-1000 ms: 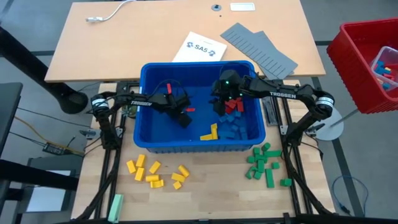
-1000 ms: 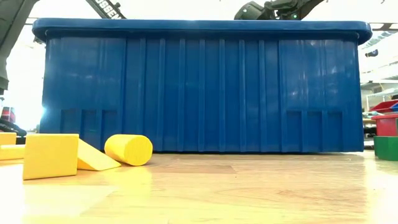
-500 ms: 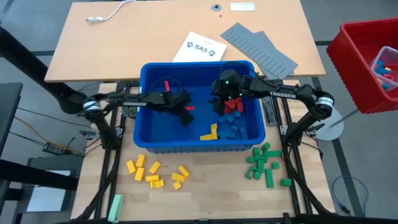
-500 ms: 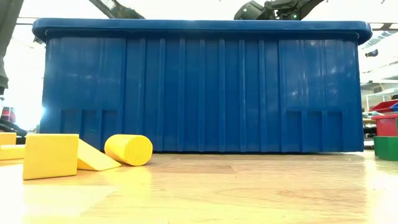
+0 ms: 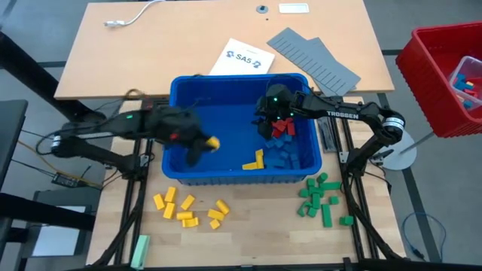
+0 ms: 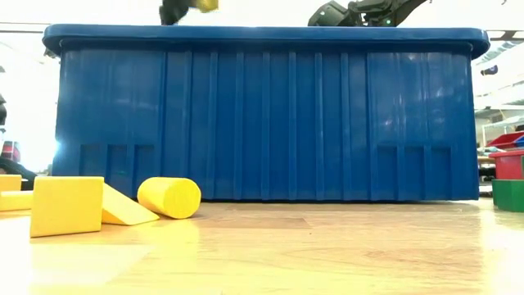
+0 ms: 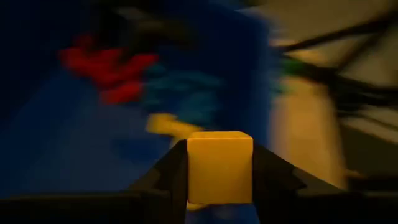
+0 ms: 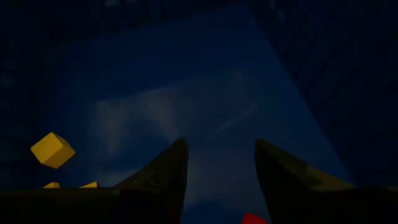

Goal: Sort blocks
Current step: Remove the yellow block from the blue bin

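Note:
My left gripper (image 5: 206, 144) is shut on a yellow block (image 7: 219, 167) over the left half of the blue bin (image 5: 239, 78). In the low view the block (image 6: 202, 4) shows above the bin's rim. My right gripper (image 5: 265, 125) stands open inside the bin's far right part, and nothing is between its fingers (image 8: 165, 171). On the bin floor lie red blocks (image 5: 280, 129), blue blocks (image 5: 287, 156) and yellow blocks (image 5: 254, 159). Yellow blocks (image 5: 188, 209) and green blocks (image 5: 321, 197) lie on the table in front of the bin. My left gripper pinches the yellow block by two opposite side faces (image 7: 190, 169), one finger on each. The fingers come from the table's left side, slanting down. The block is lifted clear, above the bin's floor and rim.
Flat grey ridged panels (image 5: 312, 60) and a printed sheet (image 5: 241, 58) lie behind the bin. A red bin (image 5: 444, 75) with blocks stands off the table's right. A pale green bar (image 5: 140, 250) lies at the near left. A yellow cylinder (image 6: 169, 197) lies before the bin wall.
My left gripper has risen from the bin floor and drawn back toward the table's left edge. It now carries a yellow block, lifted above the bin's rim. My right gripper has kept still.

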{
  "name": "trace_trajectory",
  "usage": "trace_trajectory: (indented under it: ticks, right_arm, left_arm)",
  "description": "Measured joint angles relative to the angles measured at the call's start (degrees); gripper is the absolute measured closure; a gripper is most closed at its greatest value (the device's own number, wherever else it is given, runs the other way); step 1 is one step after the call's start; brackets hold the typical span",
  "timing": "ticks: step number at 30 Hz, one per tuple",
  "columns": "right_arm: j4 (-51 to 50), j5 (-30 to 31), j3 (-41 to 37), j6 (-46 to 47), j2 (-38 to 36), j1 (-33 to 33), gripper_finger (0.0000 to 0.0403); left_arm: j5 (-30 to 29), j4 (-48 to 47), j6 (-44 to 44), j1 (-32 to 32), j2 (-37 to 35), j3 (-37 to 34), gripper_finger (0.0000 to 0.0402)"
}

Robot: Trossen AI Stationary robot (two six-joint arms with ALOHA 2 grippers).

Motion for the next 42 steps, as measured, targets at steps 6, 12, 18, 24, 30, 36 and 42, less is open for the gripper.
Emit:
trace_trajectory:
  ticks: [6,12,18,24,30,36,42]
  right_arm:
    - [0.2,0.0,0.0,1.5,0.0,0.1,0.0233]
    - [0.3,0.0,0.0,3.0,0.0,0.1,0.0233]
    - [0.4,0.0,0.0,3.8,0.0,0.1,0.0233]
    - [0.4,0.0,0.0,3.9,0.0,0.1,0.0233]
    - [0.9,0.0,0.0,3.5,0.0,0.2,0.0233]
    - [1.5,0.0,0.0,3.3,0.0,0.2,0.0233]
    - [2.0,0.0,0.0,2.8,0.0,0.2,0.0233]
  left_arm:
    - [9.1,-8.2,-12.2,-11.3,-7.3,0.0,0.0264]
    - [8.1,-21.5,-30.6,-24.0,-8.4,0.0,0.0257]
    - [6.6,-28.4,-41.9,-32.4,-7.9,-4.5,0.0257]
    - [1.4,-27.9,-50.5,-38.7,-7.9,-12.4,0.0258]
    - [-3.4,-25.1,-59.0,-43.5,-7.9,-20.0,0.0258]
    - [-8.7,-18.1,-59.6,-45.1,-8.2,-26.4,0.0248]
    - [-10.9,-17.2,-58.7,-45.1,-8.1,-27.3,0.0246]
